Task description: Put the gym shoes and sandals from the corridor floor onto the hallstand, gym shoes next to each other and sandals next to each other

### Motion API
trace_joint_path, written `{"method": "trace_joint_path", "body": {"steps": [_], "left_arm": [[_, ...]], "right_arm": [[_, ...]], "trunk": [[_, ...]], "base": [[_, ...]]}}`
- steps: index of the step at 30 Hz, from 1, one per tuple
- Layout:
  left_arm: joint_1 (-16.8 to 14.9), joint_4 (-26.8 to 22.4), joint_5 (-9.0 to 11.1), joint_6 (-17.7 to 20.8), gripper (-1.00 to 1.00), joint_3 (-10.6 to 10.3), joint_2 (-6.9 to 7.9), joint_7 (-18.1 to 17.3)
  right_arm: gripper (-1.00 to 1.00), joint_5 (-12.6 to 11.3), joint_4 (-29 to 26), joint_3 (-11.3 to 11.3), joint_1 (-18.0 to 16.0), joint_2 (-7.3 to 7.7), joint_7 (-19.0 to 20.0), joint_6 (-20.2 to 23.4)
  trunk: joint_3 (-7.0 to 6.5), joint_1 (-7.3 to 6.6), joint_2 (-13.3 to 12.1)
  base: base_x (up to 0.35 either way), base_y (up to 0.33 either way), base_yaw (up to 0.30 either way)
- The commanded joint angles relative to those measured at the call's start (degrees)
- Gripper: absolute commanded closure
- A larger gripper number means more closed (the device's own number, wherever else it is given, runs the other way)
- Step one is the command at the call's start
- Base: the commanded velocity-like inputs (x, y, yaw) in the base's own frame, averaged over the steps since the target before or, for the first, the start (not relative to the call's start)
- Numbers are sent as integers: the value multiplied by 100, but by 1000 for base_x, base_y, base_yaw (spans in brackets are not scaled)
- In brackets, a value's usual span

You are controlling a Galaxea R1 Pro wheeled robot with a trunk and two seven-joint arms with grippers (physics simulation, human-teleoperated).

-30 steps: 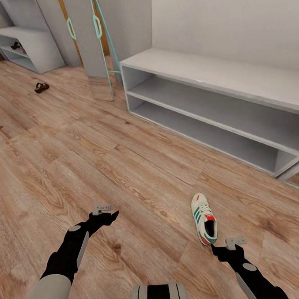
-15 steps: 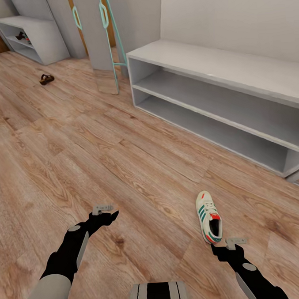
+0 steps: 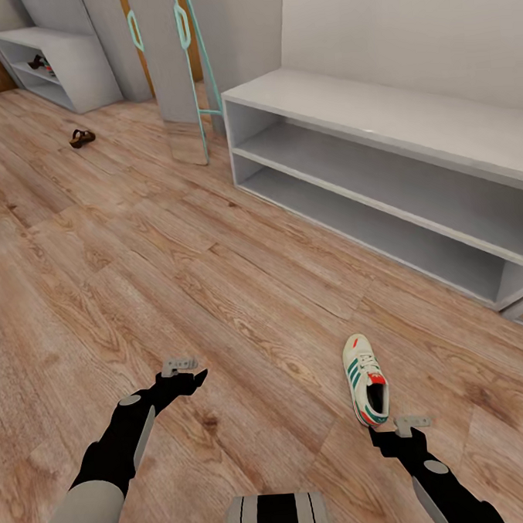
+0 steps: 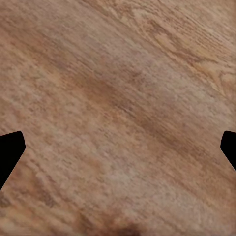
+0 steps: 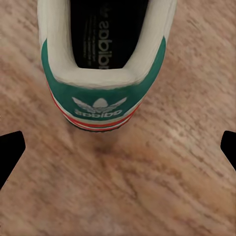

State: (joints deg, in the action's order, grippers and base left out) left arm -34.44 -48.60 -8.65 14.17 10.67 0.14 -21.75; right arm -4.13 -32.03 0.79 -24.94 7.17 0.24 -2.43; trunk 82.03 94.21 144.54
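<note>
One sandal (image 3: pixel 81 138) is being seen lying on the corridor floor (image 3: pixel 178 282) at far left, near the hallstand (image 3: pixel 56 65), where a dark shoe, too small to identify, is being carried on a shelf. Left gripper (image 3: pixel 192 372) is being held spread above bare planks. One gym shoe (image 3: pixel 366 379) is being left on the floor before the white bench (image 3: pixel 377 130), its heel just ahead of the spread right gripper (image 3: pixel 399 429).

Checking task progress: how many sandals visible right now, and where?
2. One sandal lies on the corridor floor at far left. A second dark sandal-like shape sits in the hallstand shelf slot, too small to confirm.
</note>
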Motion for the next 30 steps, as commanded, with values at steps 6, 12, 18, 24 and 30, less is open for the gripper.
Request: {"method": "trace_joint_path", "body": {"steps": [6,12,18,24,30], "left_arm": [[-1,-9,-58,22,-100,23,-8,-48],[-27,-171,27,10,-100,5,-38,-60],[-116,-295,53,-184,-100,25,-59,-82],[-173,-489,152,-376,-100,23,-60,-93],[-147,-682,234,-569,-100,13,-58,-107]], "right_arm": [[-100,-44,12,9,-2,3,-1,-20],[-100,-26,-31,-14,-2,-148,12,-23],[-100,-26,-5,33,-2,-138,6,-22],[-100,-26,14,63,-2,-137,1,-22],[-100,-26,13,78,-2,-137,2,-20]], "trunk": [[4,-1,1],[4,-1,1],[4,-1,1],[4,-1,1],[4,-1,1]], "base": [[36,0,0],[18,0,0],[0,0,0],[0,0,0],[0,0,0]]}}
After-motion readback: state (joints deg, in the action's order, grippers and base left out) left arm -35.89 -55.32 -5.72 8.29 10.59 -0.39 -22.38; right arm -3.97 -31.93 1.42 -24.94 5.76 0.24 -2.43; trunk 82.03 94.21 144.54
